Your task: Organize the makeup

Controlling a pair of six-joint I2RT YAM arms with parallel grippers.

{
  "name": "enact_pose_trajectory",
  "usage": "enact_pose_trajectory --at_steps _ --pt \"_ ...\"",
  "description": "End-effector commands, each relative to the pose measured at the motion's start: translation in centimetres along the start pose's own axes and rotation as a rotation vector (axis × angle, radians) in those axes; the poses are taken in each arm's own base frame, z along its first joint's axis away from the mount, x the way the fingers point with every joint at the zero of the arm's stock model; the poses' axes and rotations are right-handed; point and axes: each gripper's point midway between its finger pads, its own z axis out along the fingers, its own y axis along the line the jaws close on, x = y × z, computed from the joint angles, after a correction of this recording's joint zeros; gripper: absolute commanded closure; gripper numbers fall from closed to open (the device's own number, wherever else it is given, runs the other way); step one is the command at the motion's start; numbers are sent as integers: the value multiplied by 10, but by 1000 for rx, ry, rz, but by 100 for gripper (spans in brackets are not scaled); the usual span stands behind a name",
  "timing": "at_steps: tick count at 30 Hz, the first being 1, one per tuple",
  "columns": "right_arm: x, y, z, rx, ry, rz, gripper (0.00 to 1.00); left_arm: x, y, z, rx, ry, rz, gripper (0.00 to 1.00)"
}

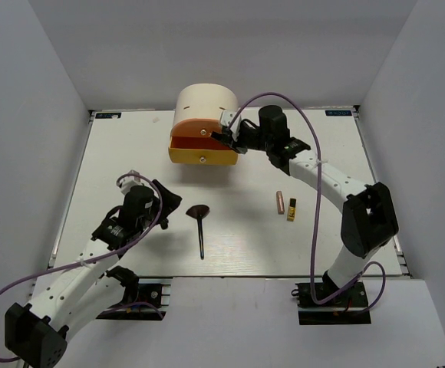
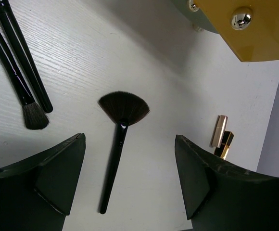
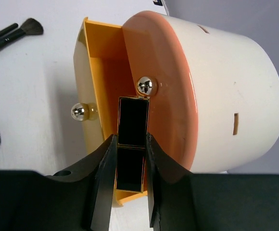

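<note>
My right gripper (image 3: 130,144) is shut on a black-and-gold lipstick (image 3: 132,122) and holds it over the pulled-out yellow drawer (image 3: 97,72) of the round cream box (image 3: 235,91); the top view also shows this gripper (image 1: 224,139) at the box. My left gripper (image 2: 130,144) is open and empty to the left of the black fan brush (image 2: 123,109), which lies at mid-table (image 1: 199,224). Two thin black brushes (image 2: 19,72) lie left of it. A rose-gold tube (image 1: 280,202) and a second lipstick (image 1: 291,208) lie side by side on the right. The mint-green tube and white bottle are out of view.
The cream box (image 1: 206,107) stands at the back centre, its orange drawer (image 3: 166,96) shut above the open yellow one (image 1: 201,157). White walls enclose the table on three sides. My left gripper (image 1: 174,205) hovers left of the fan brush.
</note>
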Motion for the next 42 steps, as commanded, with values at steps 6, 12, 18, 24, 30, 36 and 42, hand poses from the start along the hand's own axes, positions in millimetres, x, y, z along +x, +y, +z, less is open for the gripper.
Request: enact_pose_trajectory --at_steps 6,12,18,24,30,36,42 --pt "-9 -21 15 48 -36 -137 100 -3 -10 3 30 4 26 16" --pt "-7 -17 13 29 -31 -121 54 -6 -21 3 77 -4 49 16" --pt "-26 -22 8 52 -72 -91 44 -6 -49 4 175 26 141 17" --pt "-59 -41 -15 133 -118 -33 75 -2 -101 6 347 99 265 32" --pt "-10 -84 -78 377 51 338 100 23 -178 17 507 236 407 64" --pt "123 -71 -177 600 362 733 100 90 -227 49 507 382 531 88" --pt "176 -34 -237 669 447 975 62 138 -248 86 354 437 620 78"
